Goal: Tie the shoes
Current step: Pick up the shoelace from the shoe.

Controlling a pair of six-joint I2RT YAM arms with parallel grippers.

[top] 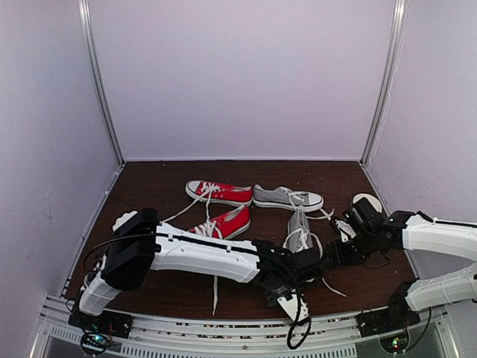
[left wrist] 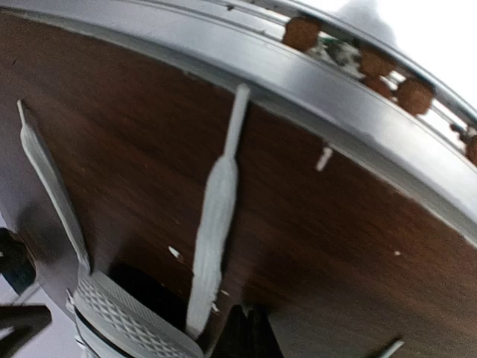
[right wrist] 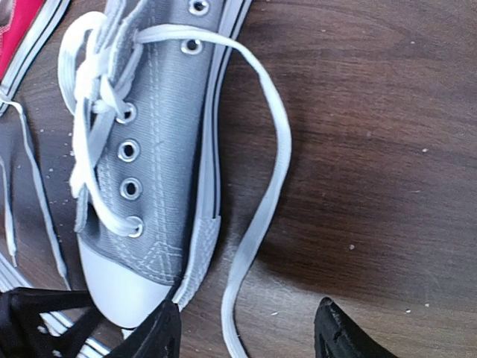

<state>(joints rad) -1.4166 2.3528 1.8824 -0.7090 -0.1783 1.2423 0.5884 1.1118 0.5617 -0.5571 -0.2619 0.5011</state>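
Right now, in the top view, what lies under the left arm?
A white lace comes out from under the left arm toward the near edge. Its upper part is covered, so which shoe it belongs to cannot be seen.

shoes (top: 287, 198) right of other pair (top: 220, 192) | both on table (top: 160, 183)

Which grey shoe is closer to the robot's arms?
The grey canvas sneaker with white laces that lies lengthwise, right by the arms. The other grey canvas sneaker lies crosswise farther back, beside a red canvas sneaker.
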